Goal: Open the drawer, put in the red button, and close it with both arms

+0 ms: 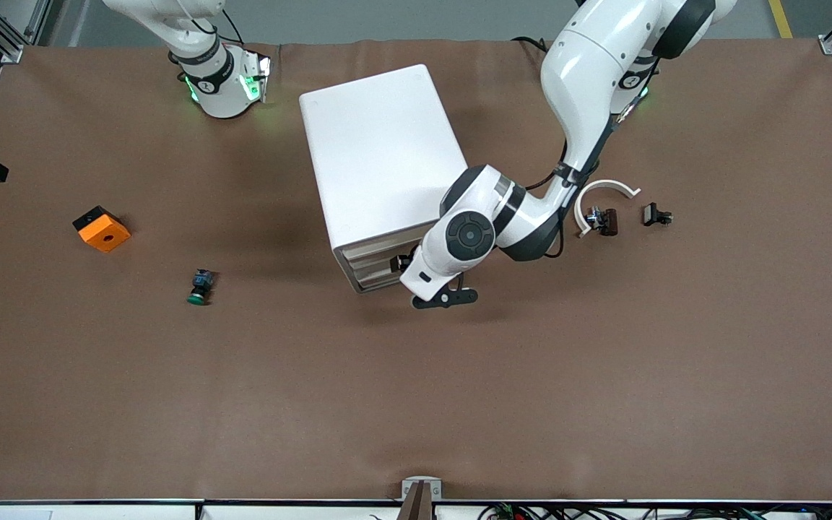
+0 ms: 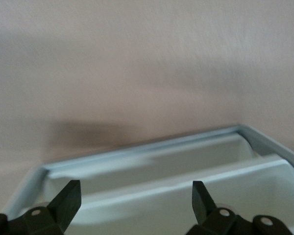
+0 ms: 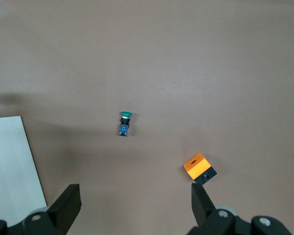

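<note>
Though spread, left tool (image 2: 132,205) at drawer (image 2: 186,161)

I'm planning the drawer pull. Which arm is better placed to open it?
Left, probably. The left gripper is at the drawer unit's front, fingers open with no handle between them. The right gripper waits, open, high over bare table.

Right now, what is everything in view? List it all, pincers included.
drawer cabinet: one, white, mid-table
orange block: one, orange with a hole, toward the right arm's end
green button: one, green cap, nearer the front camera than the block
curved piece: one, white, toward the left arm's end
small dark parts: two, black, beside the curved piece; no red cap visible
table: one, brown
left pincer: one, black, open, at the cabinet's drawer front
right pincer: one, black, open, over the table, waiting
</note>
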Motion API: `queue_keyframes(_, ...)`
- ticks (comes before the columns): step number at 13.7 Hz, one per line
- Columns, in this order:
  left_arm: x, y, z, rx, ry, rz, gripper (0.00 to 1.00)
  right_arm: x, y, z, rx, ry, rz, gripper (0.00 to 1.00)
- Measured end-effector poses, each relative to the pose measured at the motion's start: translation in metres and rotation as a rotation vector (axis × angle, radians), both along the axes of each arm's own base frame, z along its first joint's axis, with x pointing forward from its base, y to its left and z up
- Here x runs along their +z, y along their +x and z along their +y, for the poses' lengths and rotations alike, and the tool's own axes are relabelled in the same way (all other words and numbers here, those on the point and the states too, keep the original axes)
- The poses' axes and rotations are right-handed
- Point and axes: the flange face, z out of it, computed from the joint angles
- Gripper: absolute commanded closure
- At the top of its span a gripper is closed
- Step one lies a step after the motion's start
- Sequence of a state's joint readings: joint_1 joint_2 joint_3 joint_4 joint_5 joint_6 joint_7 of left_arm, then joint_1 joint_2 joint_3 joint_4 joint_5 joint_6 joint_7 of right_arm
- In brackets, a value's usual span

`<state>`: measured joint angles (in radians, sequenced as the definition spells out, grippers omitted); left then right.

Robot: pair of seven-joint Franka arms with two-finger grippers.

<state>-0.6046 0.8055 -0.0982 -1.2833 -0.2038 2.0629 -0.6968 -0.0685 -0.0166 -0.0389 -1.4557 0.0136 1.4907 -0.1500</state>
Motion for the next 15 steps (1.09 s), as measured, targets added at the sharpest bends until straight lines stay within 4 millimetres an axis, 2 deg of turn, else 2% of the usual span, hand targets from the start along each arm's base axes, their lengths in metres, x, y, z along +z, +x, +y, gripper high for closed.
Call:
queue_keyframes(2, 0.019, 0.028, 0.030, 0.000, 0.050, -0.087, 0.00, 0.000, 0.000, 0.002, 0.004, 0.000, 0.003, 0.00)
queue_keyframes(5, 0.075, 0.072, 0.091, 0.042, 0.120, -0.227, 0.00, 0.000, 0.000, 0.003, -0.015, 0.001, 0.004, 0.00)
queue_keyframes(7, 0.117, 0.098, 0.153, 0.103, 0.167, -0.261, 0.00, 0.000, 0.000, 0.004, -0.029, 0.002, 0.004, 0.00)
queue_keyframes(9, 0.155, 0.114, 0.222, 0.150, 0.192, -0.245, 0.00, 0.001, 0.000, 0.004, -0.032, 0.002, 0.002, 0.00)
queue_keyframes(12, 0.208, 0.119, 0.306, 0.153, 0.208, -0.234, 0.00, 0.001, 0.000, 0.004, -0.032, 0.002, 0.002, 0.00)
queue_keyframes(15, 0.262, 0.100, 0.370, 0.137, 0.226, -0.192, 0.00, 0.001, 0.000, 0.008, -0.026, 0.003, 0.005, 0.00)
